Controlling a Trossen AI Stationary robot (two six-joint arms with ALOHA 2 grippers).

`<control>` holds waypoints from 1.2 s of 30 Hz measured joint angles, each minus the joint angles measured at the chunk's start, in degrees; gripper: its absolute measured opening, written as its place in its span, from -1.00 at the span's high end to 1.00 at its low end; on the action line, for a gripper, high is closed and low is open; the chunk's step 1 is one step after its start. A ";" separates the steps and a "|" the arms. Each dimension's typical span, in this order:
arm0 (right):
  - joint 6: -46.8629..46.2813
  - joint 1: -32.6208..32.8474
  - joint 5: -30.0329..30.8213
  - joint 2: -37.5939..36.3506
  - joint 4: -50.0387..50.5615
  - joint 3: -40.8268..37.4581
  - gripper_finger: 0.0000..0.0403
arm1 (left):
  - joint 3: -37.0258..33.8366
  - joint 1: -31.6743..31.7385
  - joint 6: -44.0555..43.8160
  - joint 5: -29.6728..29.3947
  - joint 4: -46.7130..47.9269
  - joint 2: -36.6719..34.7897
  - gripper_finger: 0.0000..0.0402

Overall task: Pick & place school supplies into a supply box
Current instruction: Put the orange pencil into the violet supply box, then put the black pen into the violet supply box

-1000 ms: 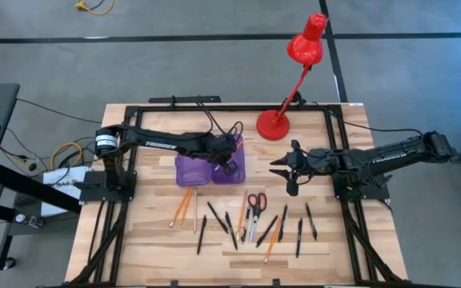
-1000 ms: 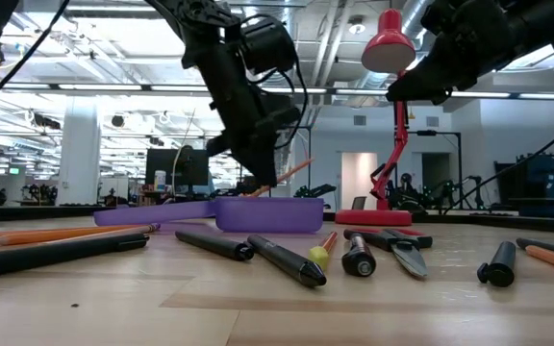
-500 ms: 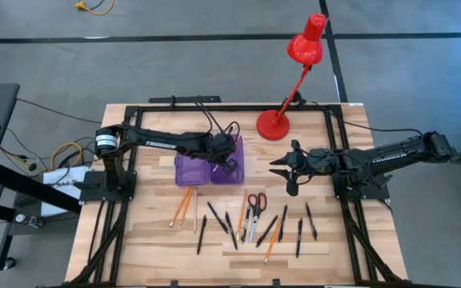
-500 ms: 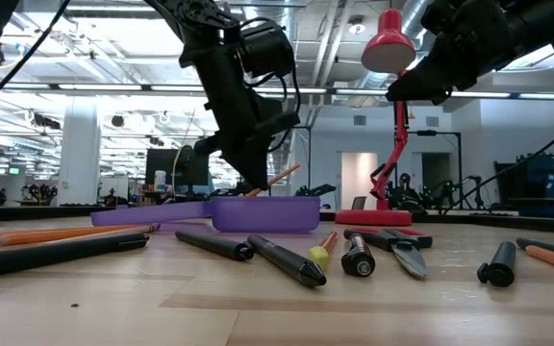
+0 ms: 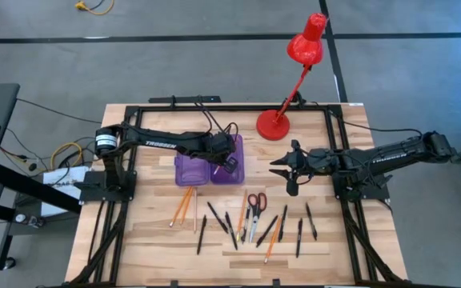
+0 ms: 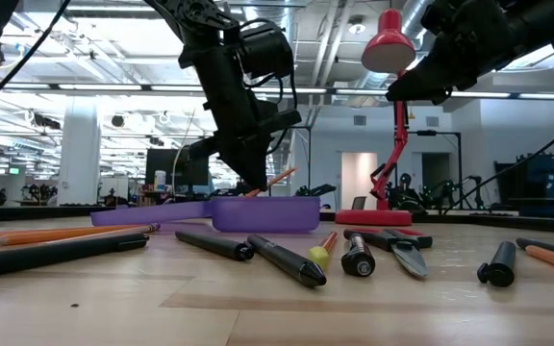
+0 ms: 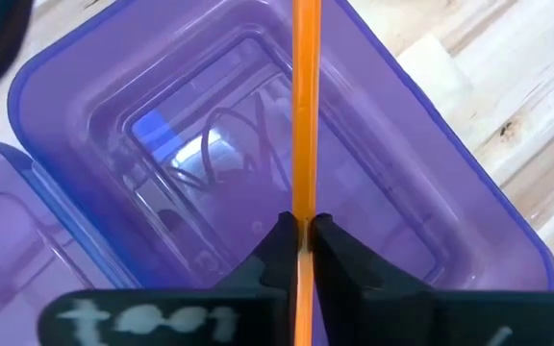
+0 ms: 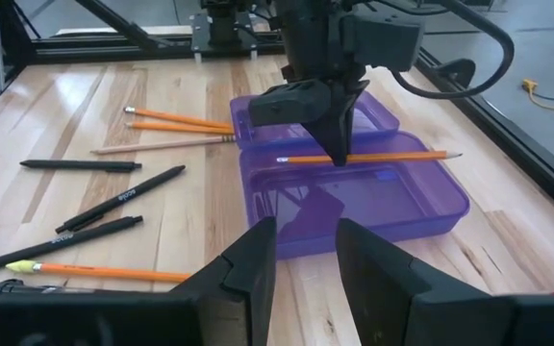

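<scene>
Nearest the front edge lay the pens, dark and slim. I counted about nine, though where they crossed I could not be sure. Among them and to their left lay the loose pencils. There were five that I could make out: three together at the left and two mixed in with the pens. Just behind the middle of that row sat the one pair of scissors, red handles toward the far side.

Farther back stood the one case, open, with its two purple halves side by side. My left gripper hung over the right half, fingers pressed together on a sixth pencil. That pencil was pinched near its middle, held clear of the case floor and tilted. A second before, this gripper had been slightly farther right; it had moved a little left over the case. The case had also slid a little left. Everything else lay as it had.

To the right of the case, at about the same depth, my right gripper hovered above bare table, fingers spread and holding nothing. It had not moved.

Farthest back stood the one red lamp.
</scene>
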State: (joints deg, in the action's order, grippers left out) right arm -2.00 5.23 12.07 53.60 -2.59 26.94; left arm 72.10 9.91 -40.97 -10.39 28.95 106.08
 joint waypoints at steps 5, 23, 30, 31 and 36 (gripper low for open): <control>-0.13 0.00 -0.01 0.00 0.00 0.00 0.47 | 0.00 0.00 0.00 0.00 -0.02 -0.02 0.88; -0.07 0.00 -0.01 0.00 -0.02 0.00 0.47 | 0.02 -0.31 6.62 -0.38 -0.89 -0.04 0.78; 0.04 0.00 -0.01 0.00 0.48 0.00 0.47 | 3.35 -3.55 20.58 -4.01 -1.19 -0.12 0.78; 0.03 0.00 -0.03 0.00 0.69 0.00 0.47 | 4.15 -4.39 22.88 -5.37 -0.91 -0.13 0.78; 0.51 2.13 -1.67 0.00 0.08 0.00 0.47 | 7.61 -10.36 30.59 -14.09 3.79 -0.22 0.78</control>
State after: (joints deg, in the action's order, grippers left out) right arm -1.49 7.37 10.40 53.60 -2.51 26.94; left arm 79.70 -0.44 -10.38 -24.49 32.74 105.86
